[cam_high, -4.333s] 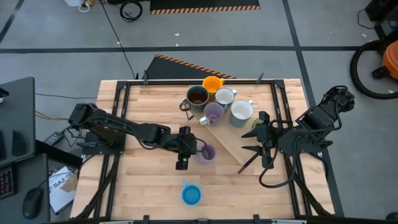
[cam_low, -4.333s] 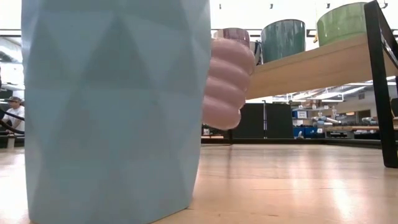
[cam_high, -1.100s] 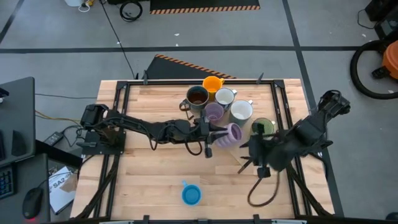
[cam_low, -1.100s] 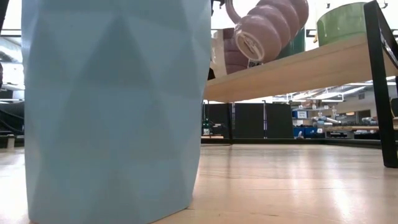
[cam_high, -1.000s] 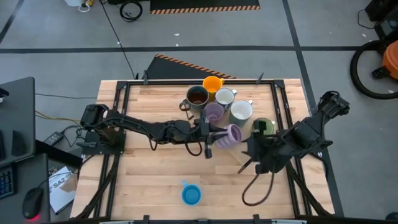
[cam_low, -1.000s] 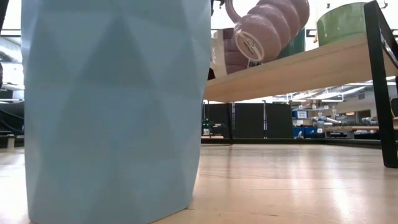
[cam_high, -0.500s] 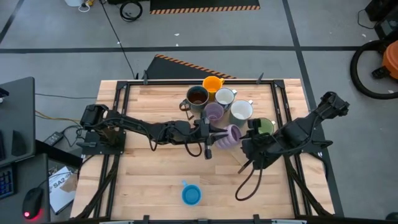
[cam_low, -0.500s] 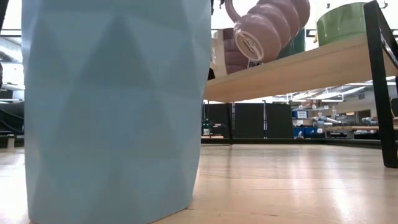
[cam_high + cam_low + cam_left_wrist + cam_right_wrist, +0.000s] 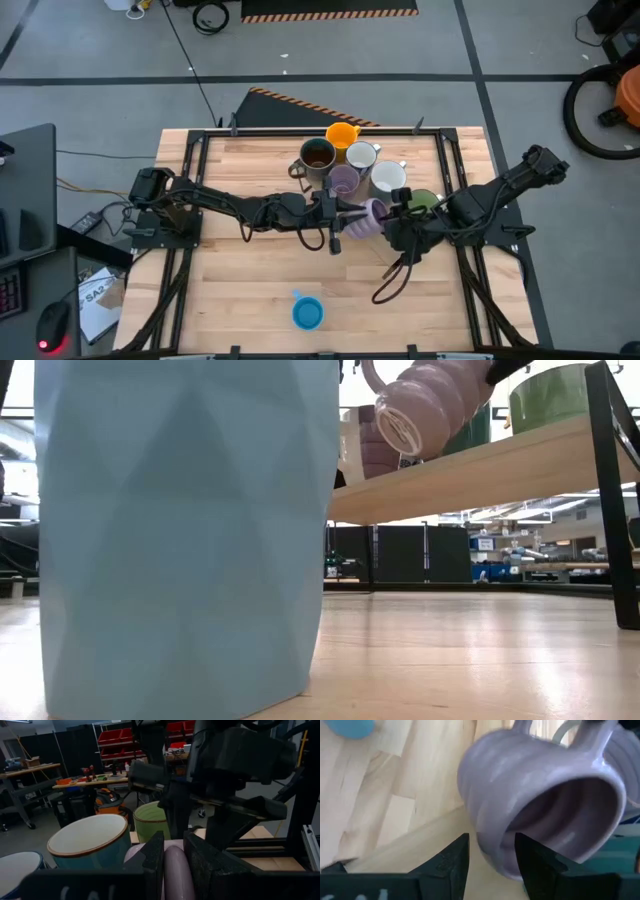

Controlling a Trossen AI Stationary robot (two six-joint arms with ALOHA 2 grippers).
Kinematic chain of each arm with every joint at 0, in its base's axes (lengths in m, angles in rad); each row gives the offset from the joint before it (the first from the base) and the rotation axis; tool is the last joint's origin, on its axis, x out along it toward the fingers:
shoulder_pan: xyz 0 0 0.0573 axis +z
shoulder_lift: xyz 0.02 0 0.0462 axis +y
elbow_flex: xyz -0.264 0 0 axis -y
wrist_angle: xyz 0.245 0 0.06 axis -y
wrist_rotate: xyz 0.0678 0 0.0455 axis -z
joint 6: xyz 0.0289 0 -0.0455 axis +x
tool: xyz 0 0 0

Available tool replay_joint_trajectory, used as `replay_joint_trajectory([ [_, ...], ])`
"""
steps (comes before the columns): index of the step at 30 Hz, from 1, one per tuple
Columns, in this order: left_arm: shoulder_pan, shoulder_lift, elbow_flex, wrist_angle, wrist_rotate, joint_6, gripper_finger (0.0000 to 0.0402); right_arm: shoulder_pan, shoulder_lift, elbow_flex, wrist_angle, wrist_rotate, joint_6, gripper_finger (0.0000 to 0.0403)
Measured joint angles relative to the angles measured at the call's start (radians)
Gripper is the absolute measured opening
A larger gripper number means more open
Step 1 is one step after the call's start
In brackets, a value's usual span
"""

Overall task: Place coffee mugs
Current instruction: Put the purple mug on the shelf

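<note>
Purple mug (image 9: 372,217) mid-frame in the high view, tipped sideways; left tool (image 9: 338,217) clamped on its handle (image 9: 175,870). Right tool (image 9: 490,855) straddles its rim, fingers apart, grip unclear. Low view: blue mug (image 9: 185,530) blocks most, tools cut off. Bench (image 9: 250,290) shows whole only from above.

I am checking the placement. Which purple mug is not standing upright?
The purple mug held by the left gripper is tipped sideways in the air; the other purple mug stands upright among the group.

A workshop: red parts bins (image 9: 114,735) line shelves above cluttered workbenches (image 9: 92,782) (concrete floor outside).
</note>
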Motion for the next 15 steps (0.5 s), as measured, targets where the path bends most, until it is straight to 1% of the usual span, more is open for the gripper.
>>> replay_joint_trajectory([
  [10, 0.0, 0.0, 0.0, -0.009, 0.006, -0.008, 0.0061, -0.023, -0.001, -0.004, 0.013, -0.058, -0.063, 0.0081],
  [13, 0.0, 0.0, 0.001, -0.027, 0.011, -0.015, 0.006, -0.023, 0.0, -0.004, 0.015, -0.073, -0.078, 0.0066],
  [15, 0.0, 0.0, 0.002, -0.04, 0.011, -0.015, 0.0062, -0.023, 0.0, -0.003, 0.015, -0.082, -0.081, 0.0063],
])
